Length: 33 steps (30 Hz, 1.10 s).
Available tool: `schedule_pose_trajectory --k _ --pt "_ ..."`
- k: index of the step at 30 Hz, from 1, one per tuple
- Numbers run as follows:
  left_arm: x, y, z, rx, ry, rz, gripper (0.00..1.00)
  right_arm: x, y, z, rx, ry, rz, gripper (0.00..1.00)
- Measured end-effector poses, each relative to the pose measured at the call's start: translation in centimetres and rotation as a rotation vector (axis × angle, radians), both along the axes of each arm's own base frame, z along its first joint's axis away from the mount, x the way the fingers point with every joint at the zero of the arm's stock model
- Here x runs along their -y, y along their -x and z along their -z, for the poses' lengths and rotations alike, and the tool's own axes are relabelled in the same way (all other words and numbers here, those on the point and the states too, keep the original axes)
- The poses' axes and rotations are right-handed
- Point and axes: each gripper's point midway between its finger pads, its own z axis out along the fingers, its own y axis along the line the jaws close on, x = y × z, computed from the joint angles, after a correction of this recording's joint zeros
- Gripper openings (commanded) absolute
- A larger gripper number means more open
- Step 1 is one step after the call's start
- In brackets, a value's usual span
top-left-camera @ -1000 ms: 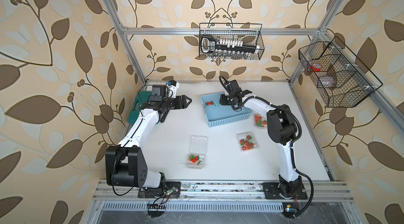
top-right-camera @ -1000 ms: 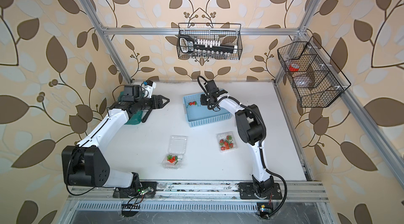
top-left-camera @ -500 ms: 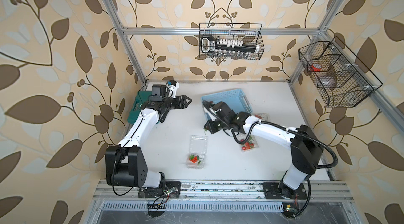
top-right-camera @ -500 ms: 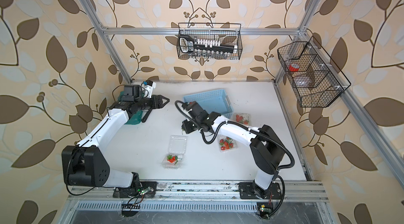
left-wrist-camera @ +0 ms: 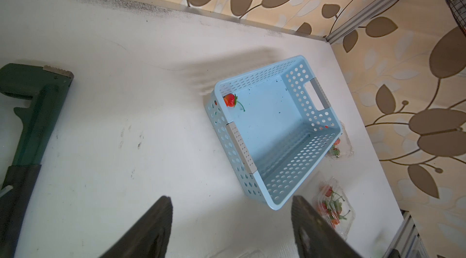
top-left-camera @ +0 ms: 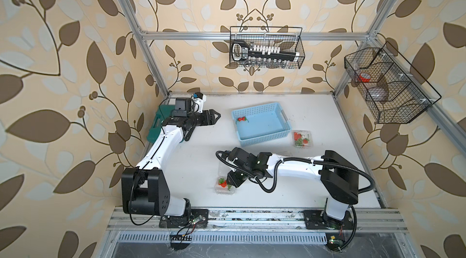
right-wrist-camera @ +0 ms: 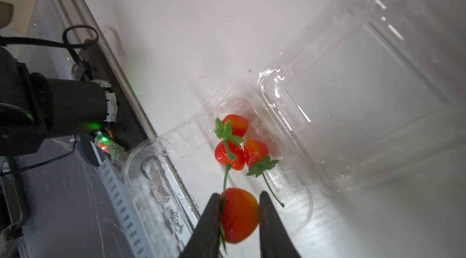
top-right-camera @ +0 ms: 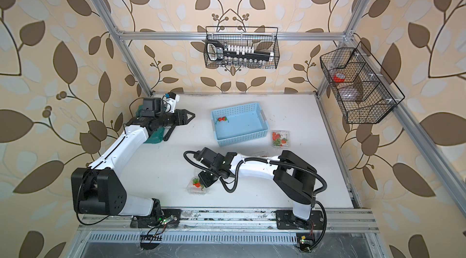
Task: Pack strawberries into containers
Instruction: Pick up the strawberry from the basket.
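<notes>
White tabletop (top-left-camera: pixel 196 158), lower centre in a top view: right gripper (top-left-camera: pixel 228 183) pinches a strawberry (right-wrist-camera: pixel 239 216) over the open container (top-left-camera: pixel 222 192); placing step, release likely next. Left gripper (left-wrist-camera: pixel 231 198) gapes, empty.

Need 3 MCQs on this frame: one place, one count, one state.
1. The two strawberries in the blue basket sit: A) in a corner B) dead centre C) on the rim.
2. Strawberries lying in the open container under the right gripper: A) one B) three C) six.
3. Left gripper fingers: A) apart, empty B) shut on a strawberry C) shut on the basket.
Key: A, they hug a corner wall; B, three lie below the held strawberry; A, nothing between them.
</notes>
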Motion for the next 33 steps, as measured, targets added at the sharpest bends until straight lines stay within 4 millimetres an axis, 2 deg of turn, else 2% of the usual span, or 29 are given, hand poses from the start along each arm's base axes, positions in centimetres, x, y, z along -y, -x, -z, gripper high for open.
schedule_pose_trajectory --k 3,8,10,13,16,18,22,24,27,29,33 --pt "0.0 0.0 0.0 0.0 0.0 -0.001 0.76 0.4 0.4 0.8 -0.013 0.031 -0.005 0.37" --pt "0.0 0.0 0.0 0.0 0.0 -0.001 0.76 0.7 0.1 0.7 -0.002 0.04 0.004 0.4" --pt "0.0 0.0 0.0 0.0 -0.001 -0.001 0.76 1.0 -0.4 0.1 0.007 0.035 0.018 0.4" --pt "0.0 0.0 0.0 0.0 -0.001 -0.001 0.76 1.7 -2.8 -2.5 0.047 -0.014 0.076 0.4" --pt "0.0 0.0 0.0 0.0 -0.001 -0.001 0.76 3.5 -7.7 -5.6 0.111 -0.067 0.188 0.4" --pt "0.0 0.0 0.0 0.0 -0.001 -0.001 0.76 4.9 -12.5 -7.8 0.165 -0.104 0.283 0.4" --pt "0.0 0.0 0.0 0.0 0.001 0.001 0.76 7.6 -21.3 -9.8 0.205 -0.174 0.44 0.4" --pt "0.0 0.0 0.0 0.0 0.001 0.001 0.76 9.3 -25.7 -8.8 0.203 -0.183 0.518 0.4" --pt "0.0 0.0 0.0 0.0 0.002 0.002 0.76 10.7 -30.8 -6.2 0.182 -0.159 0.592 0.4" --pt "0.0 0.0 0.0 0.0 0.002 0.003 0.76 10.8 -32.8 -4.4 0.172 -0.138 0.612 0.4" --pt "0.1 0.0 0.0 0.0 0.002 0.003 0.76 10.1 -35.0 -1.8 0.161 -0.1 0.601 0.4"
